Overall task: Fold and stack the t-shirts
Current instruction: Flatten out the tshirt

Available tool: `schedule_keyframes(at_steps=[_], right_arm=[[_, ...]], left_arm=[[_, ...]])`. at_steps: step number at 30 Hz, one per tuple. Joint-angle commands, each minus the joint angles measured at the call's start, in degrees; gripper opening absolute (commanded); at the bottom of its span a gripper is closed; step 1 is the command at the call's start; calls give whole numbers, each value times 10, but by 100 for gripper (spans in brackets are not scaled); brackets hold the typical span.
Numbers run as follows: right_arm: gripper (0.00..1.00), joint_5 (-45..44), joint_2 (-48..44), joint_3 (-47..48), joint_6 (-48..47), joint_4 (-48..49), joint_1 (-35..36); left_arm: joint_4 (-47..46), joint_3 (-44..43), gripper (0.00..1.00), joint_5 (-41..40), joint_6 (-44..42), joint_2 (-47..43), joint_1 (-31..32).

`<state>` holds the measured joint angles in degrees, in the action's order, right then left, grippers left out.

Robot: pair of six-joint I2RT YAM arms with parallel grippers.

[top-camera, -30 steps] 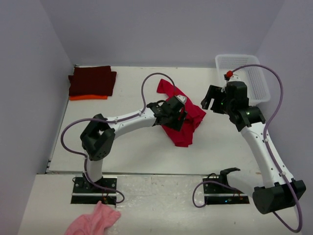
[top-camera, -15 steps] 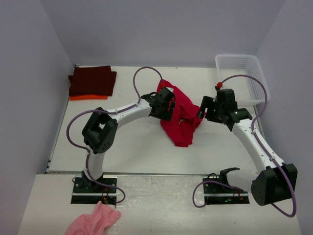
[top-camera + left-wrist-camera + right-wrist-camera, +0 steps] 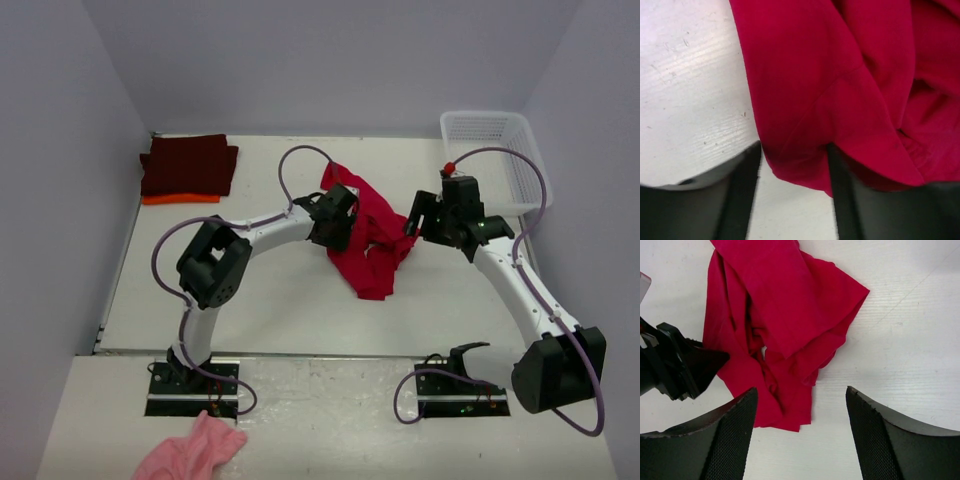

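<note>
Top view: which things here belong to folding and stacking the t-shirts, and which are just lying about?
For the job: red shirt, maroon shirt, orange shirt under the maroon one.
Lying about: pink cloth, basket.
</note>
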<state>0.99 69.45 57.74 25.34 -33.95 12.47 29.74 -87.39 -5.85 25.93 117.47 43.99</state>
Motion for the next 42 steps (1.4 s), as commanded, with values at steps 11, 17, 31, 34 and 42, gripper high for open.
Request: schedule_keyframes(at_steps=[11, 17, 31, 34, 42], right_arm=[[54, -47, 32, -10, 23, 2, 1], [55, -13, 53, -48, 39, 34, 6], [53, 16, 173, -34, 56, 110, 34], [52, 20, 198, -24, 58, 117, 39], [50, 2, 222, 0, 59, 125, 46]], left_arm=[[-21, 53, 0, -10, -16, -55, -44], [-18, 59, 0, -7, -20, -73, -51], [-20, 50, 0, 6, -23, -70, -51], [-21, 52, 0, 7, -26, -72, -52], [-35, 76, 0, 13, -29, -75, -58]])
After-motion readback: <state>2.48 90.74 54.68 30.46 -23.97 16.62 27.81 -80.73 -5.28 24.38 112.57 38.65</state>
